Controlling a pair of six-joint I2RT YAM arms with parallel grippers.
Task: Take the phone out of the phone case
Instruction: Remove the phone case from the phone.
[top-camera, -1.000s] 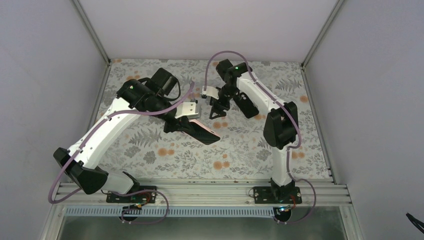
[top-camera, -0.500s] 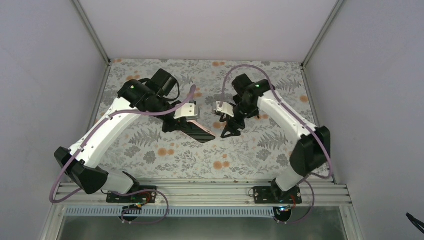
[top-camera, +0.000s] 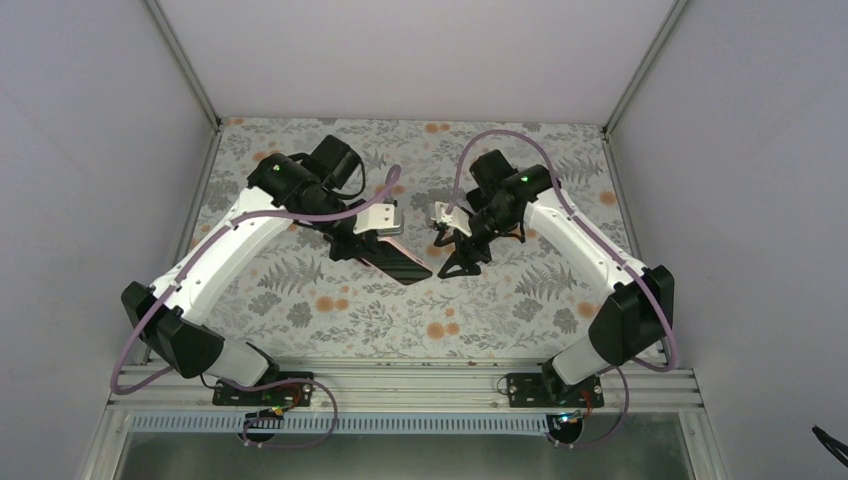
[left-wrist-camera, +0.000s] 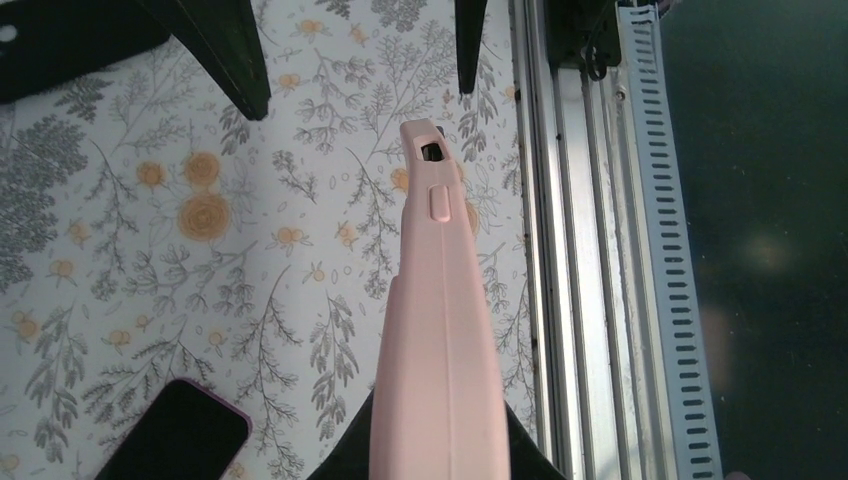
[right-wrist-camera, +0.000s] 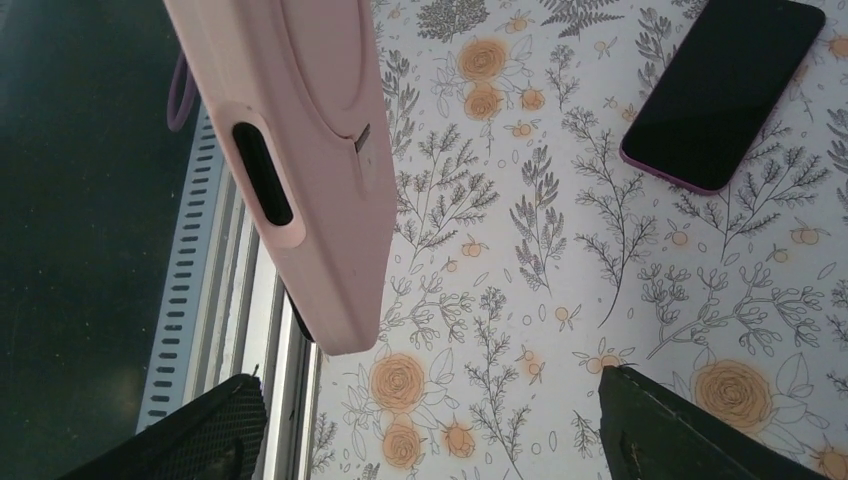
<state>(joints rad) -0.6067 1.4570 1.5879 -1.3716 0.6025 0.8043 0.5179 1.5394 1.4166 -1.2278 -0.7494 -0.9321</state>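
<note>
1. The pink phone case (left-wrist-camera: 440, 330) takes up the middle of the shot. It's seen edge-on, running from the bottom edge up toward the top, so you can't tell what's inside it.
2. The left gripper (left-wrist-camera: 440, 455) is clamped on its near end, with dark fingers poking out on either side at the bottom.
3. The narrow side has an oval button (left-wrist-camera: 438, 203) and a small dark cutout (left-wrist-camera: 432, 151) closer to the far tip.
4. The right gripper (left-wrist-camera: 360, 95) comes in from the top edge as two black pointed fingers, spread wide and not touching the case.
5. Another phone (left-wrist-camera: 175, 440) has a dark screen and a magenta rim. It lies flat on the floral table (left-wrist-camera: 120, 280) at lower left, apart from the case.
6. On the right there's an aluminium rail (left-wrist-camera: 560, 250), then a slotted strip (left-wrist-camera: 665, 250).
</note>
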